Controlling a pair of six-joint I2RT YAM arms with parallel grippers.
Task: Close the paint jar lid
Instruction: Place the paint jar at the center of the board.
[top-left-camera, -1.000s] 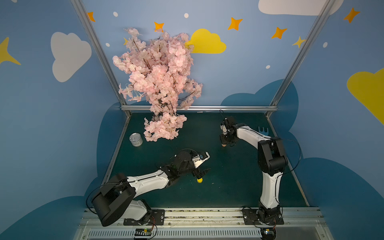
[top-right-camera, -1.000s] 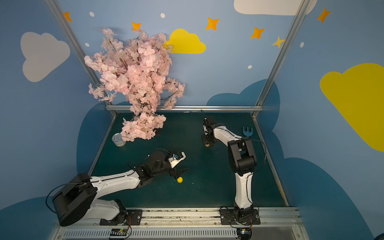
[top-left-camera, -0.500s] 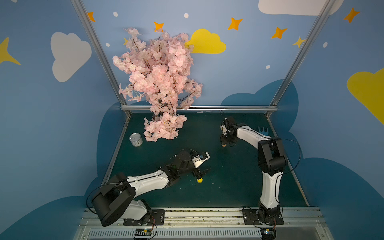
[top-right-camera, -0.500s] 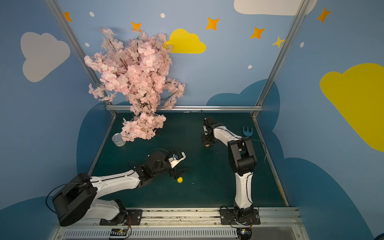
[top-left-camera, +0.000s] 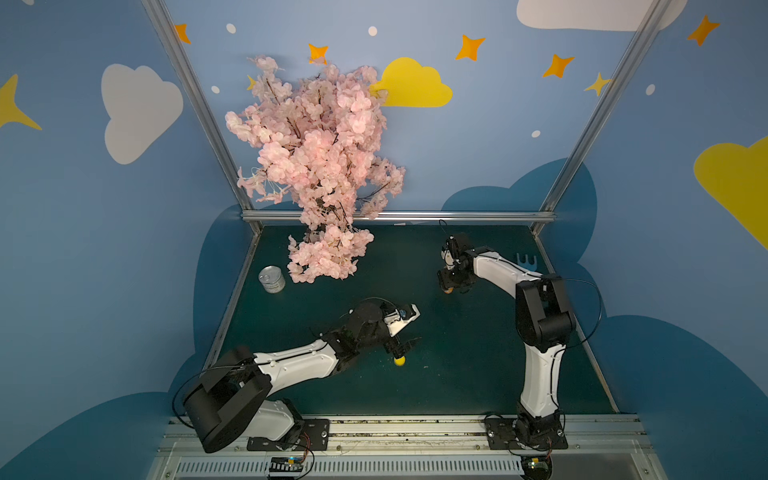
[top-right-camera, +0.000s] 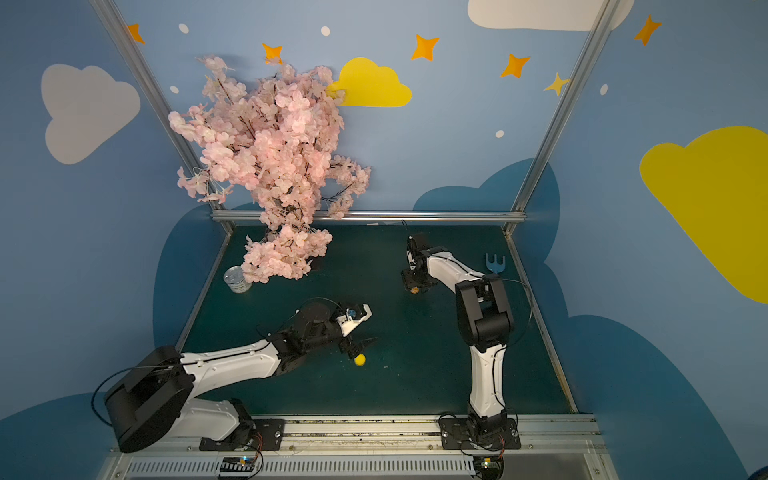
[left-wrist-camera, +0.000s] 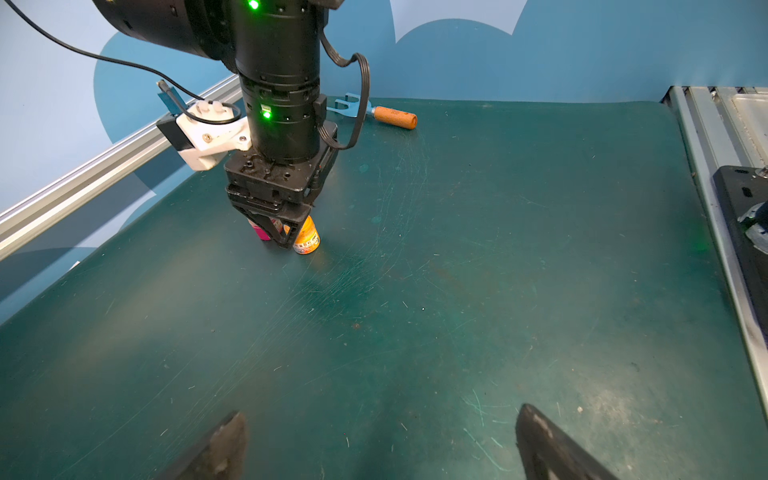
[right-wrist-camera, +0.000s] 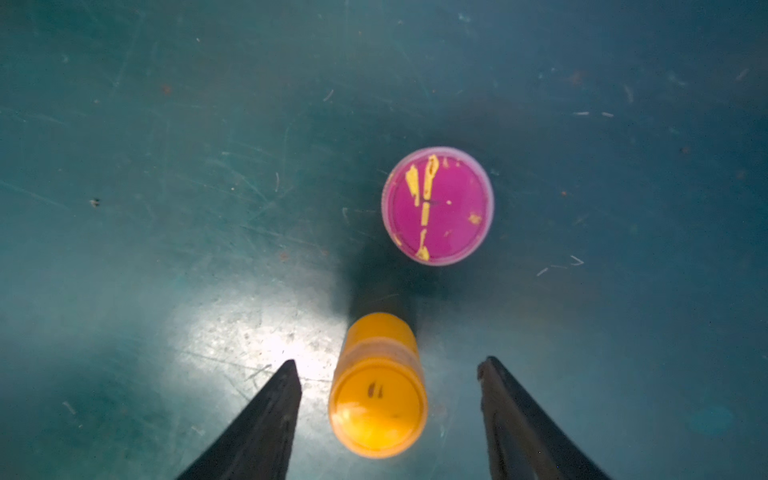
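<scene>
Straddles upright jar with right end effector, jaws moderately apart, gripping nothing; lid seated, so reads as release. Places jar nearer tabletop's far and right edges, beside magenta jar. Holds left end effector wide, empty, clear.

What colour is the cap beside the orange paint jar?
Magenta round cap, streaked yellow; clearest in right wrist view.
</scene>
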